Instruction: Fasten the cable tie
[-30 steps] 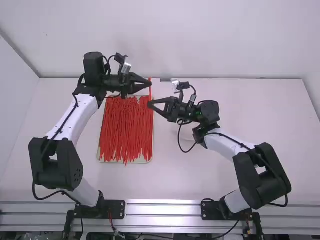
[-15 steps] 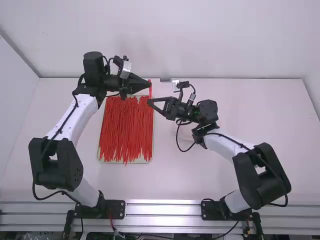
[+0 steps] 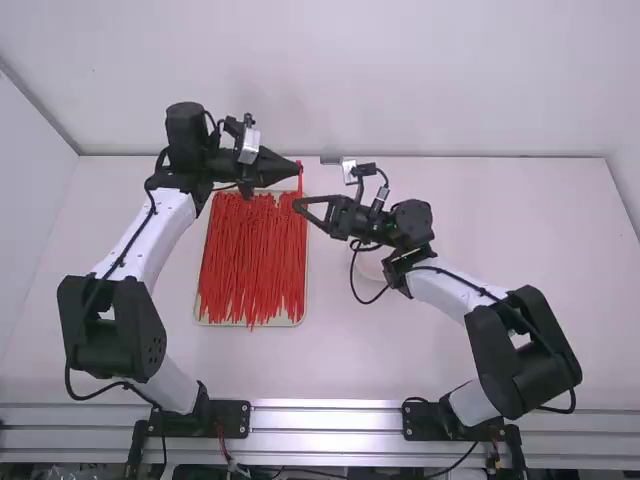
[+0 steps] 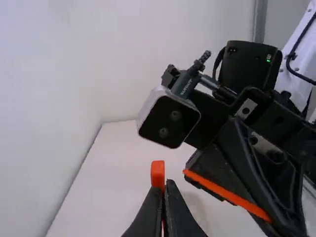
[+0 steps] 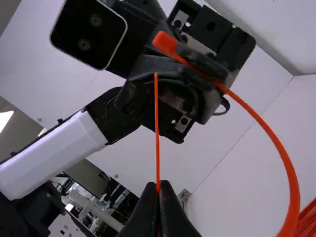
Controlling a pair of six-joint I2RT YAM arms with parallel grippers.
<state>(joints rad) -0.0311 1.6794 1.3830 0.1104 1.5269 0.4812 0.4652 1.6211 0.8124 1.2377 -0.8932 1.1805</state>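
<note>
One red cable tie (image 3: 299, 183) is held between both grippers above the far end of the tray. My left gripper (image 3: 295, 171) is shut on the tie's head (image 4: 157, 173). My right gripper (image 3: 297, 204), just in front of it, is shut on the thin tail (image 5: 157, 133). In the right wrist view the tail runs straight from my fingers up to the left gripper (image 5: 183, 53). The rest of the strap (image 5: 276, 148) bows out in a loop. In the left wrist view the right gripper (image 4: 247, 163) stands close by, a stretch of red strap (image 4: 222, 193) across it.
A pale tray (image 3: 291, 323) left of the table's middle carries a thick pile of many red cable ties (image 3: 250, 255). A thin cable (image 3: 358, 285) from the right arm hangs in a loop to the table. The back wall rises just behind the grippers.
The left gripper has turned at the wrist, so its fingers now look narrower from above. The right gripper has stayed almost in place. Both still hold the tie.
</note>
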